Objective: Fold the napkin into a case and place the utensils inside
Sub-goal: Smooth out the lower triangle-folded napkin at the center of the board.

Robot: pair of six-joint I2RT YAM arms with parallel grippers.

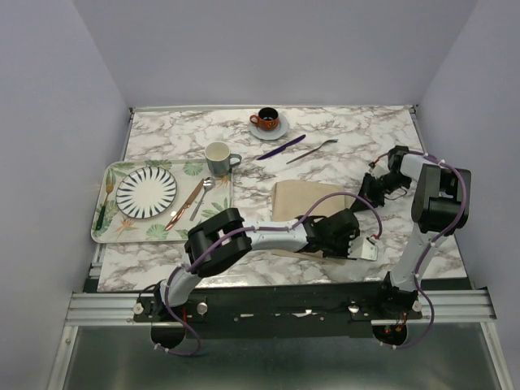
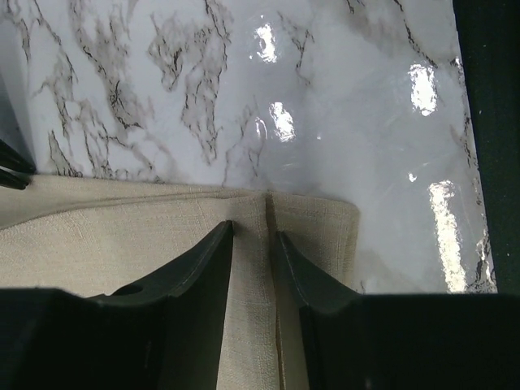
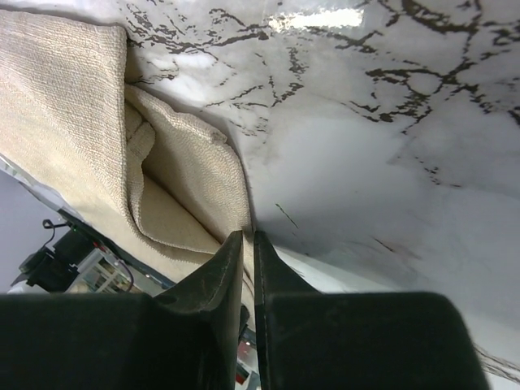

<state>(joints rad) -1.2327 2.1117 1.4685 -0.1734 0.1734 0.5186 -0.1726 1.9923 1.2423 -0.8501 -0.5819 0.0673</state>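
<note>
Two grippers on one beige napkin (image 1: 301, 199), partly folded on the marble table (image 1: 366, 138), right of the leaf-printed tray (image 1: 130, 231). Left gripper (image 2: 253, 230) down on the cloth close to a corner, jaws part-way apart, astride a raised fold line, no pinch visible. Right gripper (image 3: 249, 235) at the napkin's right edge, jaws all but closed, nipping a thin hem of the cloth, loose layers gaping just beside. Purple knife (image 1: 281, 147) and silver fork (image 1: 312, 151) side by side beyond the napkin, apart from it, near the orange cup (image 1: 266, 119) on its saucer (image 1: 280, 128). Pale mug (image 1: 219, 156) on the tray's far right corner.
</note>
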